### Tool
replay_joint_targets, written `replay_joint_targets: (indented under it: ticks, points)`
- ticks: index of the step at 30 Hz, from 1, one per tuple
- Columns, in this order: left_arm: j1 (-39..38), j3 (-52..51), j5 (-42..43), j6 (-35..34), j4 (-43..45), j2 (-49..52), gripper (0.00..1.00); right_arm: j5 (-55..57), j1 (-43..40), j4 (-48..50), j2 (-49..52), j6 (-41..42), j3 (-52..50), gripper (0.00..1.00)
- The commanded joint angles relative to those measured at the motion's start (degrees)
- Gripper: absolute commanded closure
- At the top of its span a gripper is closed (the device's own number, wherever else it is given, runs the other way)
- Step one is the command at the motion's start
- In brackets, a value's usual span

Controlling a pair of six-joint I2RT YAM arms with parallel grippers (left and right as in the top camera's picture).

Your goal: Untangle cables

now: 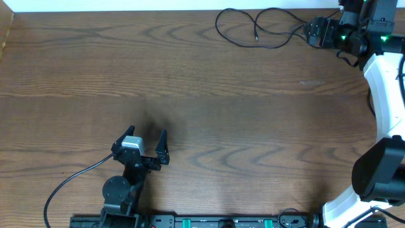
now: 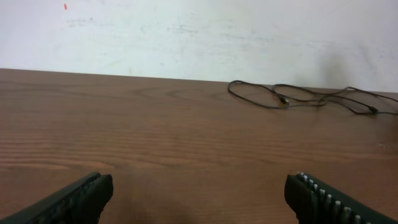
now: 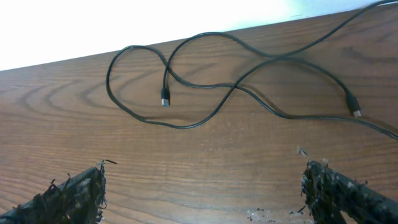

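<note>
The thin black cables [image 1: 255,38] are lying in loose, overlapping loops along the far edge of the bench [image 1: 190,82], close to its far right corner. In the right wrist view two strands are crossing each other [image 3: 233,87], and a small plug [image 3: 165,99] is resting inside one loop. The right claw [image 1: 309,33] is hovering just beside the cables at that corner, its jaws spread wide and gripping nothing. The left claw [image 1: 147,130] is sitting well apart, near the near edge and left of the middle, also gaping wide and holding nothing.
</note>
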Motion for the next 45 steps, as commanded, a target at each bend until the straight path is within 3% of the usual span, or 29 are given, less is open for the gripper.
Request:
replay_joint_targets:
  ticks: [1, 26, 38, 45]
  points:
    - [0.3, -0.5, 1.2, 0.7, -2.6, -0.4, 0.07, 0.1, 0.2, 0.0, 0.1, -0.8, 0.1, 0.01]
    - [0.3, -0.5, 1.2, 0.7, -2.6, -0.4, 0.07, 0.9, 1.6, -0.7, -0.2, -1.0, 0.1, 0.01]
    - [0.3, -0.5, 1.2, 0.7, -2.6, -0.4, 0.07, 18.1, 11.3, 0.3, -3.8, -1.0, 0.1, 0.01]
    - [0.3, -0.5, 1.2, 0.7, -2.6, -0.4, 0.07, 20.2, 15.1, 2.5, -5.0, -1.0, -1.1, 0.01]
